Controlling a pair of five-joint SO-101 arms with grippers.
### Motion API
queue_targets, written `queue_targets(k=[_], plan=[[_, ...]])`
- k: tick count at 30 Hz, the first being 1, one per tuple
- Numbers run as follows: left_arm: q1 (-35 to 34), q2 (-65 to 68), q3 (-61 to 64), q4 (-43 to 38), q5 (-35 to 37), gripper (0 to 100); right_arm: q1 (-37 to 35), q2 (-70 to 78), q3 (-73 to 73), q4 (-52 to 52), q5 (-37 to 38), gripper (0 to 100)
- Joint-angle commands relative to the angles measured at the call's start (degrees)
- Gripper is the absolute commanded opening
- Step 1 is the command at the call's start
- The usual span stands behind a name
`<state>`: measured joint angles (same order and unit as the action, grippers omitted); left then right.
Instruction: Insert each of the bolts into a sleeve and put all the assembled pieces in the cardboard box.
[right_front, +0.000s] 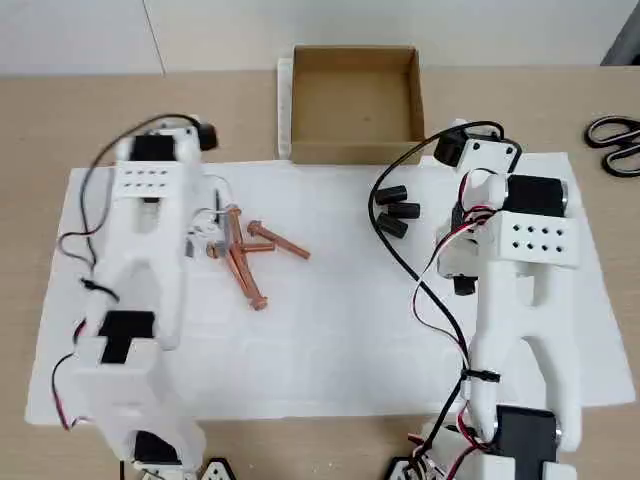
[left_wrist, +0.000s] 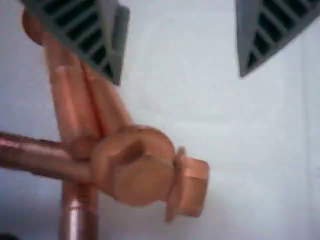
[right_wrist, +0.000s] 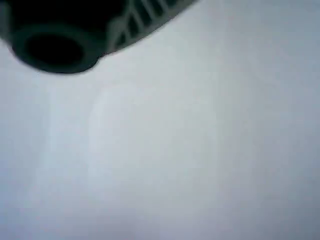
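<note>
A light wooden table (right_front: 60, 110) carries a white sheet (right_front: 330, 340), and a white wall rises behind it. The cardboard box (right_front: 350, 152) sits open at the sheet's far edge. Scissors (right_front: 615, 145) lie well to the right of the box, off the sheet.

A pile of copper bolts (right_front: 243, 255) lies crossed on the sheet, toward the arms from the box's left front corner. The 2 longest lie side by side, their long axes running away from the box. A shorter one slants off to the right.

The left gripper (left_wrist: 180, 77) hangs over the pile, fingers spread and holding nothing.

3 loose sleeves (right_front: 397, 210) lie just off the box's right front corner. Farther from the box, the right gripper (right_front: 462, 270) grasps a black sleeve (right_wrist: 55, 47), its open bore facing the wrist camera.
</note>
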<state>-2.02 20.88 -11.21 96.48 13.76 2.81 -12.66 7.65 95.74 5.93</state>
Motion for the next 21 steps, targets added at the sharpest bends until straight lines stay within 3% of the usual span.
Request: queue_targets(k=[1, 5, 14, 21], plan=[[2.55, 0.53, -2.42, -5.54, 6.42, 15, 0.57, -2.95, -3.34, 0.66, -0.88, 0.4], [3.08, 1.14, -2.42, -11.34, 12.4, 15, 0.57, -2.95, -3.34, 0.66, -0.88, 0.4], [3.78, 1.23, -2.42, -20.84, 12.31, 14, 0.57, -2.95, -3.34, 0.66, -0.88, 0.4], [2.64, 2.46, -2.15, -21.27, 12.31, 14, 0.57, -2.95, -3.34, 0.66, -0.88, 0.4]])
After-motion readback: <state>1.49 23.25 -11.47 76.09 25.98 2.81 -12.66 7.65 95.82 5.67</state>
